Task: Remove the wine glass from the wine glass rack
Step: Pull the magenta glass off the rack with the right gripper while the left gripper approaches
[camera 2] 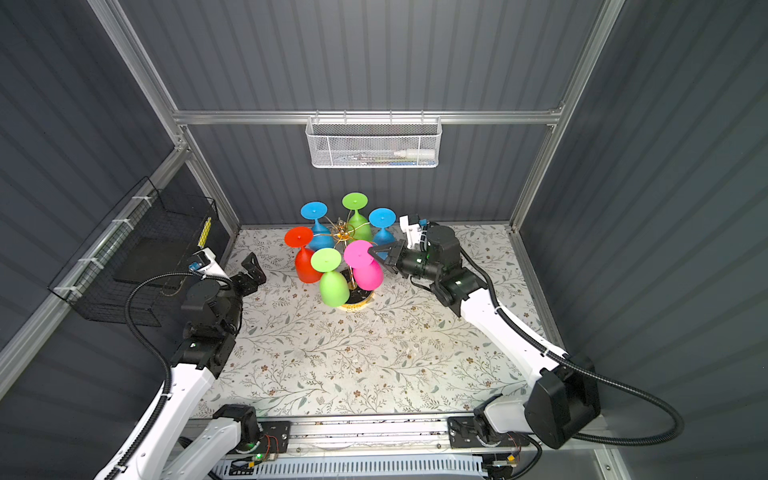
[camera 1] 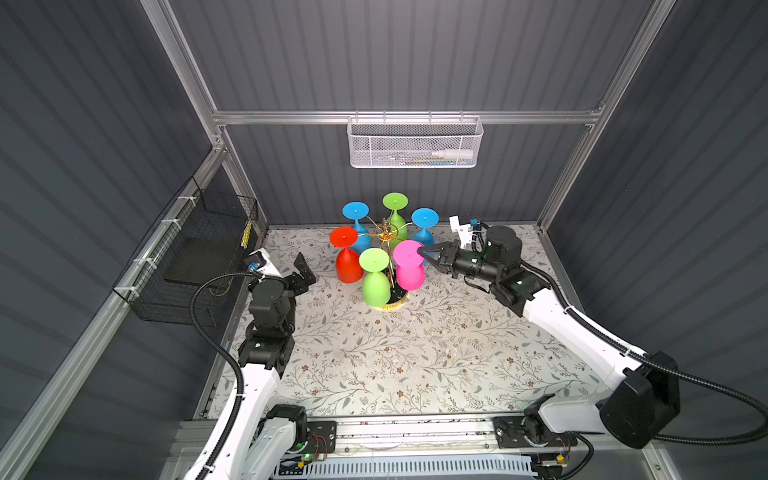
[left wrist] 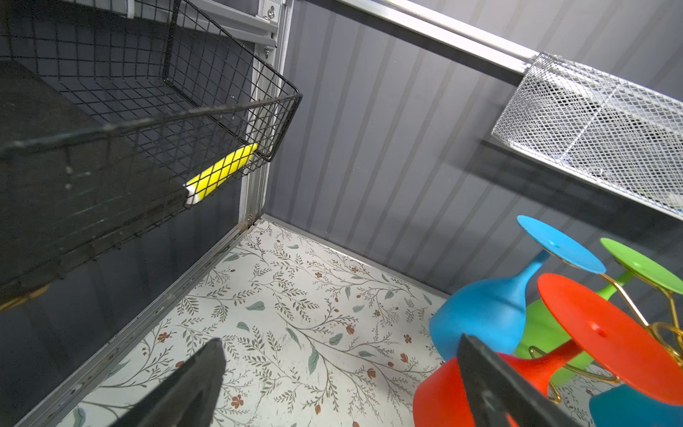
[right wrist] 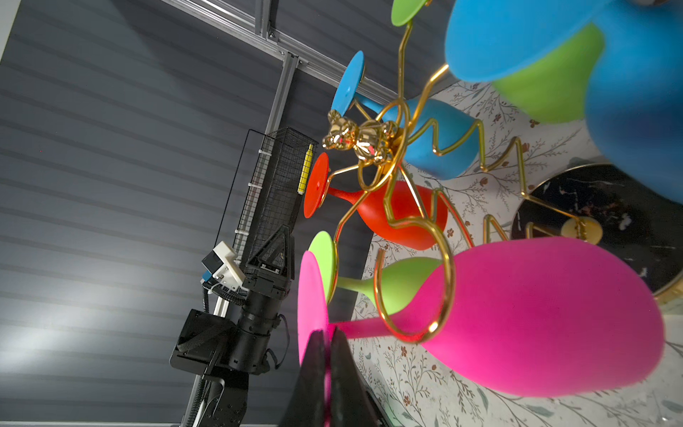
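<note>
So the right hand (camera 1: 424, 252) is clamped down on the edge of the pink wine glass (camera 1: 409, 272), right on the flat foot disc at the top. The wrist view shows both fingers (right wrist: 314, 369) pressed tight on that disc. The glass hangs upside down on the wine glass rack (camera 1: 386, 233), on the side nearest that arm. Its stem sits inside one of the gold wire loops (right wrist: 443, 281), so it's not off the rack yet.

The rack stands toward the back of the floral bench (camera 1: 415, 353) on its round black marbled base (right wrist: 576, 199). Five other glasses hang around it, all bowl-down: a red glass (camera 1: 347, 266), a lime green glass (camera 1: 375, 286) just beside the pink one, two blue glasses (camera 1: 356, 226) and another green one at the back.

The left hand (camera 1: 305, 272) is off to the left, well apart from the rack, jaws spread wide with nothing in them.
</note>
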Robot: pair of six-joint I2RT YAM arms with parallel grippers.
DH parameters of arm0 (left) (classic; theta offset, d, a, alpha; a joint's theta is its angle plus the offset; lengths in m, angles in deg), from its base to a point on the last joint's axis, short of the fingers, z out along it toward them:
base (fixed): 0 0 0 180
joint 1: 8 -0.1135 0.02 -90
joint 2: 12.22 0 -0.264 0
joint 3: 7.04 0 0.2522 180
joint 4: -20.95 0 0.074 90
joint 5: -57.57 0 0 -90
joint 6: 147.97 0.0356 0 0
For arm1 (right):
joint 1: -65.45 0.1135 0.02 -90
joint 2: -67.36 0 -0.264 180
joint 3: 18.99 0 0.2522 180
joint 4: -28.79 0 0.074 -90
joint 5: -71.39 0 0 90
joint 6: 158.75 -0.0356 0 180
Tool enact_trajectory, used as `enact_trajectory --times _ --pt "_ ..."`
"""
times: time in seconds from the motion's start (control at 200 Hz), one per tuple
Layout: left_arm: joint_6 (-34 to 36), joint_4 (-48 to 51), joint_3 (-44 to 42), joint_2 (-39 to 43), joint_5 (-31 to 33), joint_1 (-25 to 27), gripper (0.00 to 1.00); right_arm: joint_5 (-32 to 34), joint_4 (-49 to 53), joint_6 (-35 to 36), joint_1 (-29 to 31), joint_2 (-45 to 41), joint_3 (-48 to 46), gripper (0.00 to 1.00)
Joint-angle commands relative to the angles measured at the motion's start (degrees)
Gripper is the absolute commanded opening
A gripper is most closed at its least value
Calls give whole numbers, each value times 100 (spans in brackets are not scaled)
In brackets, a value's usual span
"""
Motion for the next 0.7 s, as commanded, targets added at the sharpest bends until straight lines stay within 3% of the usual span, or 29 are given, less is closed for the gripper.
enact_trajectory --times 0.0,0.18,0.39,0.59,0.695 --pt "-145 -89 -59 323 234 14 100 -43 171 149 28 -197 -179 0" --pt "-112 36 162 381 -171 14 99 187 547 346 -18 -592 -418 0" --pt "-79 449 981 4 -1661 14 95 732 1308 972 -314 -1433 -565 0" --pt "-112 611 2025 -853 -3856 14 86 952 1482 1464 -733 -1933 -472 0" --pt "-274 506 2531 -1456 -5516 14 86 1139 1521 1838 -683 -1994 -199 0"
